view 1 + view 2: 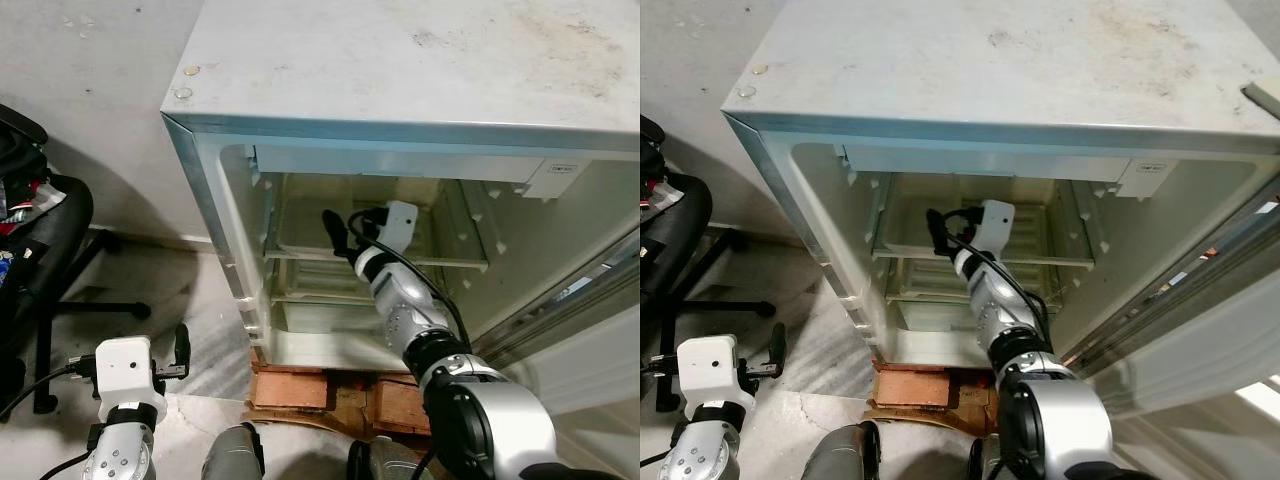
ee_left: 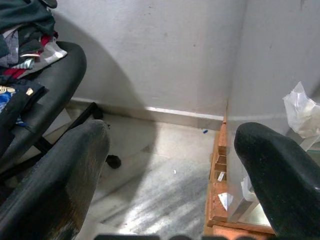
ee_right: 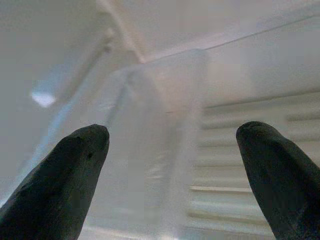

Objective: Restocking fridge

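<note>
Reaching deep into the small white open fridge (image 1: 420,70), the right gripper (image 1: 343,226) hangs spread and empty over the clear plastic shelf (image 1: 300,250). Next it probably reaches deeper. The left gripper (image 2: 170,150), spread too, idles well above the floor.

r arm outstretched, r gripper (image 3: 172,165) fingers apart; l gripper (image 2: 170,165) likewise

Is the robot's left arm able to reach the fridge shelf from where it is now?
Probably not yet. The left gripper hangs low beside the fridge, outside its side wall, jaws open toward the floor. The shelf sits inside, where the right gripper already reaches in.
</note>
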Robot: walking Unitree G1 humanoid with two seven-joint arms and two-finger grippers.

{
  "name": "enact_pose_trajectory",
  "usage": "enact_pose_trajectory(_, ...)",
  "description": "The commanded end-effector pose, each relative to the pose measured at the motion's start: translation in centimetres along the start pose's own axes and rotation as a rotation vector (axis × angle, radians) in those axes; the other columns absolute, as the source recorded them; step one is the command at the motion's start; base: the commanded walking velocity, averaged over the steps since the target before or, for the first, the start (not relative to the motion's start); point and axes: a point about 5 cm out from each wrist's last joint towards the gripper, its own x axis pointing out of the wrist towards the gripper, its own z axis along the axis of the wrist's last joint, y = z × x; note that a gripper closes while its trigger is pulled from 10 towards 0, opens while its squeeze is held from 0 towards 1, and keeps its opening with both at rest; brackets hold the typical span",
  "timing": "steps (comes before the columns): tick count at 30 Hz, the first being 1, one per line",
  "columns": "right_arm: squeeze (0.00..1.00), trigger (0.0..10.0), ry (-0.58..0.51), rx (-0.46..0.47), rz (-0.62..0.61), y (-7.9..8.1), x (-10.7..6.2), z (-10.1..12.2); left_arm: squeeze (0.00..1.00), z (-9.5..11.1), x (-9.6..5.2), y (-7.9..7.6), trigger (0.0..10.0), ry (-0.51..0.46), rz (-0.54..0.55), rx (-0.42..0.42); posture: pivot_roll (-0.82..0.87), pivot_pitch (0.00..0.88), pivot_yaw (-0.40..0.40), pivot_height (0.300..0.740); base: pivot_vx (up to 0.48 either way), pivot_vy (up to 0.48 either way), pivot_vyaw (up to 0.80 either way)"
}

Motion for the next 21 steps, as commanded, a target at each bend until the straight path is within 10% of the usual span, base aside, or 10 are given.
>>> enact_pose_trajectory(1, 1.00, 10.0, -0.025, -0.011, -0.003, -0.2, -0.1, 0.2, 0.00, -0.7, -0.3, 0.3, 10.0, 0.026, 0.012, 0.006, 0.14, 0.159, -0.016, 0.735, 0.000, 0.000, 0.00)
enact_pose_trajectory(12, 1.00, 10.0, -0.221, -0.183, 0.013, -0.7, -0.6, 4.0, 0.00, -0.8, 0.0, 0.6, 10.0, 0.025, 0.047, -0.009, 0.13, 0.137, -0.013, 0.735, 0.000, 0.000, 0.00)
enact_pose_trajectory(14, 0.62, 10.0, -0.251, -0.216, 0.025, -0.8, -1.1, 4.3, 0.00, -0.8, 0.2, 0.4, 10.0, 0.028, 0.048, -0.012, 0.13, 0.127, -0.014, 0.735, 0.000, 0.000, 0.00)
enact_pose_trajectory(15, 0.09, 10.0, -0.258, -0.222, 0.027, -0.8, -1.3, 4.3, 0.00, -0.8, 0.3, 0.4, 10.0, 0.028, 0.048, -0.011, 0.12, 0.118, -0.016, 0.735, 0.000, 0.000, 0.00)
enact_pose_trajectory(21, 0.00, 10.0, -0.241, -0.258, 0.000, -2.1, -3.2, 3.3, 0.00, -1.0, 0.9, 0.3, 10.0, 0.031, 0.050, -0.011, 0.10, 0.088, -0.019, 0.735, 0.000, 0.000, 0.00)
